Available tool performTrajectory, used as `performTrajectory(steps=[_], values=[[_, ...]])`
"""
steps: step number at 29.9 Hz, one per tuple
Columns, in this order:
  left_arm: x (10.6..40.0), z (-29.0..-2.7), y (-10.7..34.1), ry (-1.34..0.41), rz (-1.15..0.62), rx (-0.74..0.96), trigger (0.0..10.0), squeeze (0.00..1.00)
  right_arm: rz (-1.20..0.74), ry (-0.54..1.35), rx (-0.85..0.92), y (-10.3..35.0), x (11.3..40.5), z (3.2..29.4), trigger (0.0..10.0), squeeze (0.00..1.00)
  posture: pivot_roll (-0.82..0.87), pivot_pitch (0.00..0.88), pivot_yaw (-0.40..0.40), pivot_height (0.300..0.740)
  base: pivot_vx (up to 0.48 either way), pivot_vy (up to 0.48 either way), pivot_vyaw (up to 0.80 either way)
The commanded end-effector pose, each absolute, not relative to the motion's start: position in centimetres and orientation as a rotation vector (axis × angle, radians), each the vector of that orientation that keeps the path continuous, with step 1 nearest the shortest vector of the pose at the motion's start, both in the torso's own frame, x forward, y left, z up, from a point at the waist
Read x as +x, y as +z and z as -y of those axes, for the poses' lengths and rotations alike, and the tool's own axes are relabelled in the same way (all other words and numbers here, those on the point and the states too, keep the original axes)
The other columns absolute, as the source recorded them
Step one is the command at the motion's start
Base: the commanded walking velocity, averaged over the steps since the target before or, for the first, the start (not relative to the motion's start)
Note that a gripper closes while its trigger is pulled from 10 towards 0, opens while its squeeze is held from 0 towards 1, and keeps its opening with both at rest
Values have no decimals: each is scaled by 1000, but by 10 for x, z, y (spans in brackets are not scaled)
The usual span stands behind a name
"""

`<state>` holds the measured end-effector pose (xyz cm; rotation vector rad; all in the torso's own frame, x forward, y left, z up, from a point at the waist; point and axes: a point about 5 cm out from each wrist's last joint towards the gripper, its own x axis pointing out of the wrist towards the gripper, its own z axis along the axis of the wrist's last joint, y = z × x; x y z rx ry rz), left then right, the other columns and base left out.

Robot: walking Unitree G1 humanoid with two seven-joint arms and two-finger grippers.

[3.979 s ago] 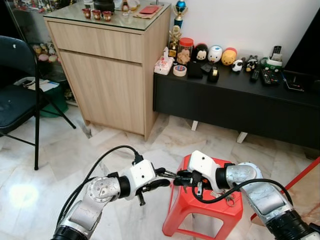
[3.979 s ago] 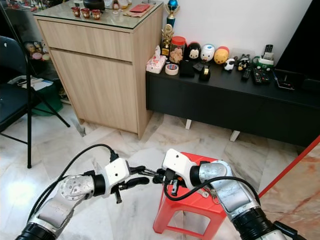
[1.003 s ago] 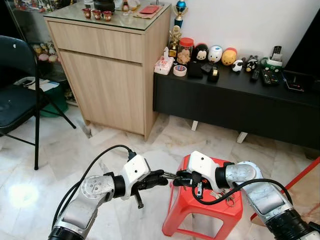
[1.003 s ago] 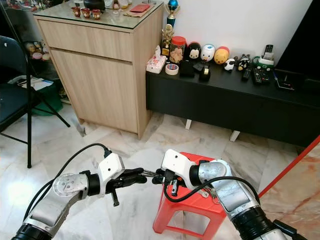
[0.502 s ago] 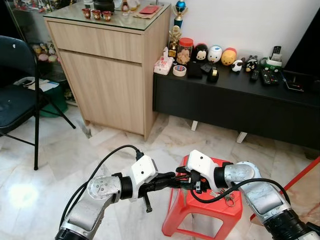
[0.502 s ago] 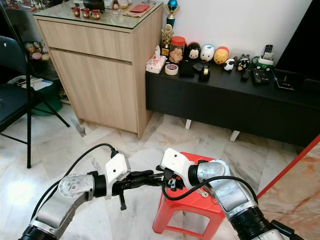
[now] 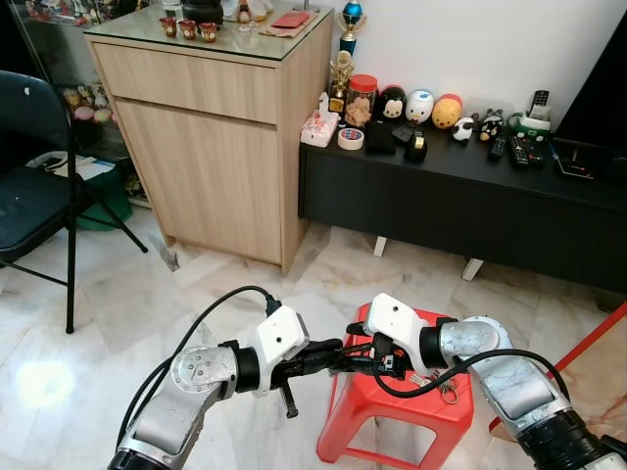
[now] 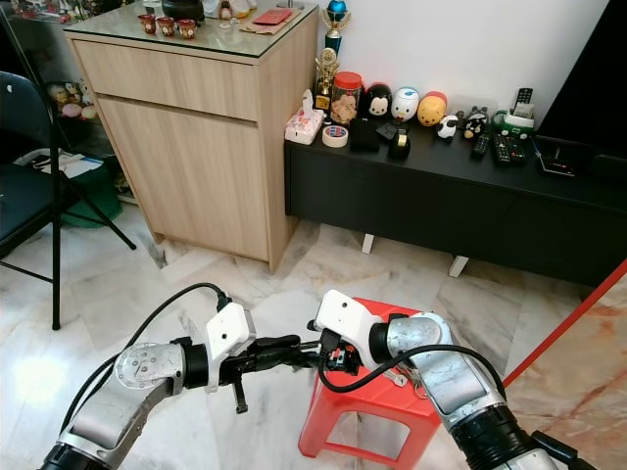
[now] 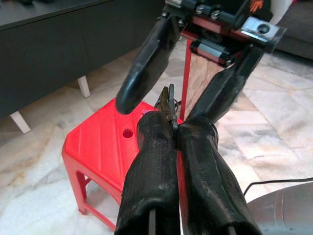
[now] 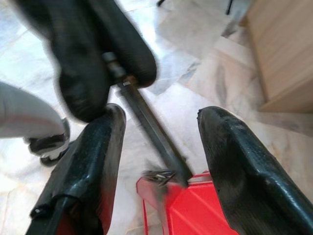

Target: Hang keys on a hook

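Left gripper (image 9: 172, 128) clamped tight on the hook (image 9: 168, 104), pinched between its fingertips. Right gripper (image 10: 159, 129) spread wide, nothing held, fingers either side of the hook. Both meet tip to tip above the left edge of the red stool (image 7: 404, 399), marble floor (image 7: 127, 313) below.
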<state>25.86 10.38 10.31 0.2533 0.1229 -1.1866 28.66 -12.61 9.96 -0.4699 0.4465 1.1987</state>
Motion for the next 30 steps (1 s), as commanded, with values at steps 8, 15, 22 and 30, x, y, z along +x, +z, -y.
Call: performTrajectory(steps=[8,15,22,30], values=[[258,-107,93,-1181,-151,312,0,0,-465,1329,-528,105,277,130,10000,0,28,11,-87,740,0,0,0],[255,-113,84,-1171,-191,347,0,0,-453,1270,-543,107,284,133,10000,0,30,15,-85,740,0,0,0],[254,-122,75,-1133,-224,345,0,0,-423,1127,-527,115,299,145,10000,0,32,15,-85,740,0,0,0],[257,-134,66,-984,-229,287,0,0,-335,826,-350,128,320,163,10000,0,28,13,-83,740,0,0,0]])
